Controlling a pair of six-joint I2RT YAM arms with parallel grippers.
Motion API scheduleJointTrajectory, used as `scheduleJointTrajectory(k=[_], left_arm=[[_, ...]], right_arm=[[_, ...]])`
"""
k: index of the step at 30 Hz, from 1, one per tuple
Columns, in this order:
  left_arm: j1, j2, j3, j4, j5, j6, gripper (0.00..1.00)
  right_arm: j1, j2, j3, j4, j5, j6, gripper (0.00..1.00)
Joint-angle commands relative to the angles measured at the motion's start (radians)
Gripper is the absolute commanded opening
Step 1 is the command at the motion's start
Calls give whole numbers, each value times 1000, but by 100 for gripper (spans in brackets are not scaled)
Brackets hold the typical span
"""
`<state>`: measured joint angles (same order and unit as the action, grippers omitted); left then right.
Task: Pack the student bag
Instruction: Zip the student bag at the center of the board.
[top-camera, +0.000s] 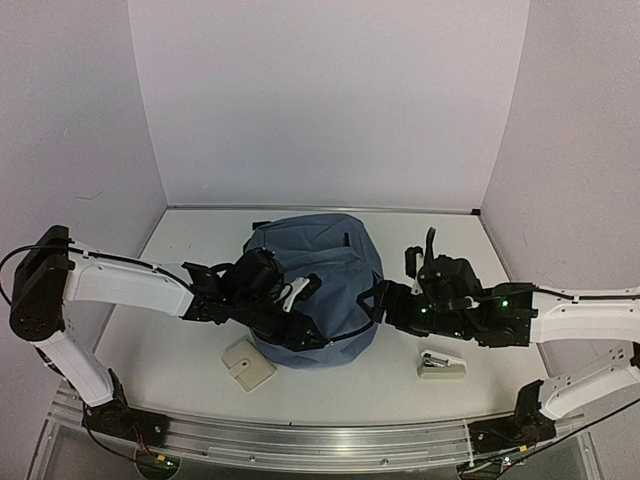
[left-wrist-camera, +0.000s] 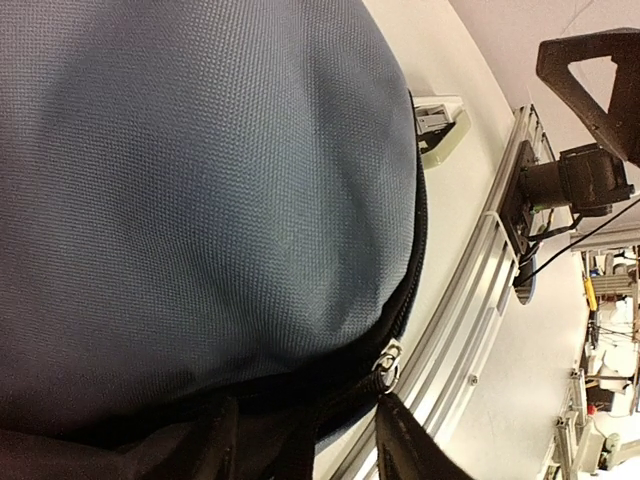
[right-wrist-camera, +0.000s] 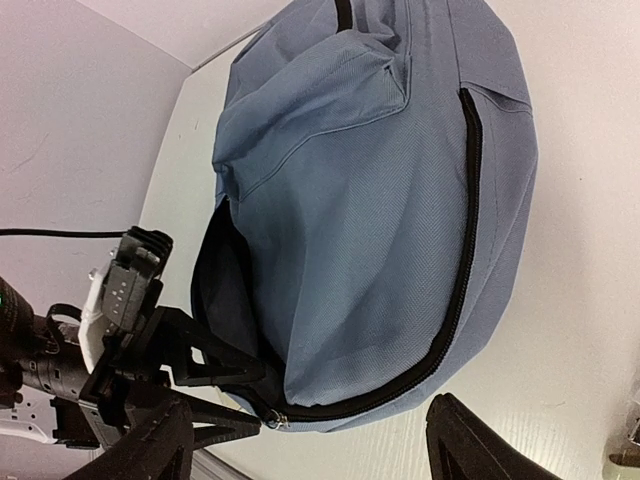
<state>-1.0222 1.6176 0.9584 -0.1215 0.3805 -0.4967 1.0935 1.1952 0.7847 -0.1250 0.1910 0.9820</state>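
The student bag (top-camera: 318, 285), slate-blue with black zips, lies in the middle of the table. Its main zip is partly open on the near left side, showing a dark inside (right-wrist-camera: 225, 290). My left gripper (top-camera: 300, 335) is at the bag's near left edge, its half-open fingers (left-wrist-camera: 400, 440) closing over the open zip edge beside the metal zip slider (left-wrist-camera: 388, 362). It also shows in the right wrist view (right-wrist-camera: 215, 400). My right gripper (top-camera: 378, 297) is open and empty just off the bag's right side, its fingertips (right-wrist-camera: 480, 440) wide apart above the table.
A flat cream case (top-camera: 247, 364) lies near the bag's near left corner. A white and grey stapler-like item (top-camera: 441, 364) lies to the near right, under my right arm. An aluminium rail (top-camera: 320, 430) runs along the near table edge. Walls enclose the back and sides.
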Motion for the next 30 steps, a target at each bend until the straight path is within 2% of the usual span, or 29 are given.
scheduleJointTrajectory(k=[1, 5, 8, 11, 16, 19, 23, 26, 30], left_arm=[[-2, 17, 44, 64, 41, -7, 38], [-3, 26, 38, 89, 31, -21, 28], [-3, 32, 40, 107, 41, -26, 28], [-3, 34, 43, 111, 49, -24, 27], [-3, 10, 32, 117, 59, -22, 38], [-4, -1, 17, 119, 54, -27, 38], [-3, 5, 9, 159, 59, -38, 33], [-3, 7, 1, 176, 43, -45, 39], [-3, 9, -1, 192, 11, -52, 38]], right_arm=[[-1, -17, -21, 9, 2, 36, 80], [-2, -7, -59, 17, -10, 74, 80], [-1, 10, -99, 70, -32, 107, 81], [-2, 39, -144, 208, -71, 138, 80], [-2, 155, -140, 337, -115, 168, 80], [-2, 213, -125, 369, -126, 173, 80], [-1, 245, -121, 397, -127, 182, 79], [-2, 261, -124, 410, -123, 192, 76], [-2, 282, -129, 428, -119, 207, 68]])
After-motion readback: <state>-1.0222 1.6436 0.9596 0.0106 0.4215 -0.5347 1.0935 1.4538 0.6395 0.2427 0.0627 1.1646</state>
